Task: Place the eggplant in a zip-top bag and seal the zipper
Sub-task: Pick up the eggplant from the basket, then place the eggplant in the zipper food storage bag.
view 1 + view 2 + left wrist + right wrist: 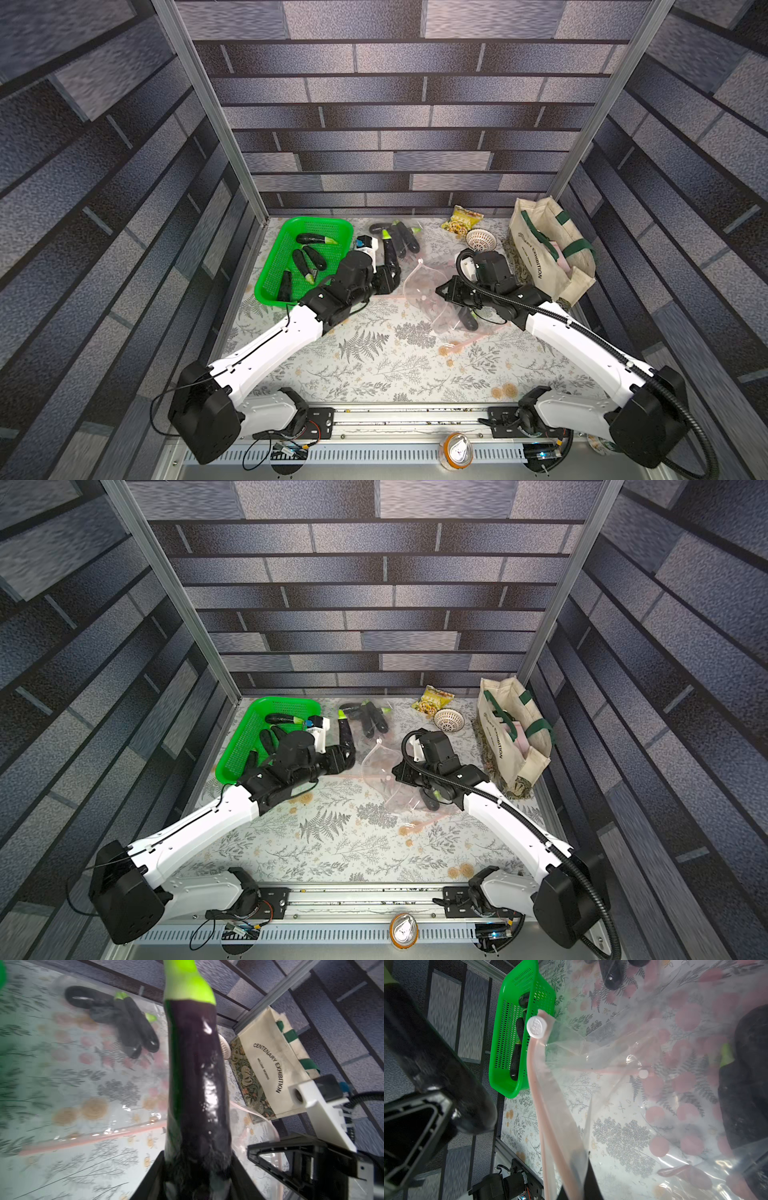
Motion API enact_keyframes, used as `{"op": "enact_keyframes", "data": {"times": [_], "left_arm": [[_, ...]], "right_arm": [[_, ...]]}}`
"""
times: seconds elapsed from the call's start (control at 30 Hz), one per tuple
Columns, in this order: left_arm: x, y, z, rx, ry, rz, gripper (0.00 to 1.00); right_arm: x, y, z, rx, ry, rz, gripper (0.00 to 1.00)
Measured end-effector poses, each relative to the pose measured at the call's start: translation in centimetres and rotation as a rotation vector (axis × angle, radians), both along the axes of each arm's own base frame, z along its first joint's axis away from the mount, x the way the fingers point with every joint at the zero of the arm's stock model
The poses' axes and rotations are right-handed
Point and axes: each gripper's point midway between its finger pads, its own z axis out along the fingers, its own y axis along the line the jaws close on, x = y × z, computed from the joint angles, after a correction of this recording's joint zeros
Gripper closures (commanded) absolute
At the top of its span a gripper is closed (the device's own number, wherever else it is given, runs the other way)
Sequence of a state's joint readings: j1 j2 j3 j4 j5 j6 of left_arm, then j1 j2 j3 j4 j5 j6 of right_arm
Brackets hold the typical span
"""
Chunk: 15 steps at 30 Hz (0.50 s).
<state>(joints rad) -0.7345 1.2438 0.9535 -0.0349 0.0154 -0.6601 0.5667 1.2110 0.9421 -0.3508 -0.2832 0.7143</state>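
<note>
Eggplant (195,1076) gripped by left end effector (197,1169), right end effector (577,1186) pinching zip-top bag (612,1095) rim, tote (264,1057) reading CENTENARY EXHIBITION

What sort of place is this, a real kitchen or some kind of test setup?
Most likely a robot test booth, not a kitchen: printed brick-pattern walls on aluminium posts, a left arm and right arm mounted on one rail, and a green basket of eggplants on a patterned tablecloth.
</note>
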Motion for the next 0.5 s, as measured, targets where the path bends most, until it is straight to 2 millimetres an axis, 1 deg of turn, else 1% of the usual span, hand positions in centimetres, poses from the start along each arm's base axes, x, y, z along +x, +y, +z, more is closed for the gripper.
{"op": "enact_keyframes", "data": {"times": [0.03,0.1,0.17,0.23,0.33,0.5], "left_arm": [[-0.6,-1.5,0.3,-0.016,-0.028,-0.019,0.62],[-1.1,-3.4,1.1,-0.044,-0.078,-0.028,0.61],[-1.3,-4.7,1.6,-0.061,-0.116,-0.019,0.6],[-1.4,-5.7,1.3,-0.062,-0.133,-0.011,0.6],[-1.3,-6.8,0.3,-0.054,-0.135,0.007,0.58],[-1.0,-7.3,-1.1,-0.036,-0.131,0.044,0.52]], "right_arm": [[0.0,0.1,0.1,0.008,0.002,-0.005,1.0],[0.0,0.2,0.2,0.021,0.007,-0.015,1.0],[-0.1,0.2,0.3,0.031,0.013,-0.024,1.0],[-0.1,0.1,0.7,0.043,0.01,-0.032,1.0],[-0.1,0.0,1.5,0.059,-0.004,-0.044,1.0],[-0.2,-0.3,2.2,0.07,-0.019,-0.059,1.0]]}}
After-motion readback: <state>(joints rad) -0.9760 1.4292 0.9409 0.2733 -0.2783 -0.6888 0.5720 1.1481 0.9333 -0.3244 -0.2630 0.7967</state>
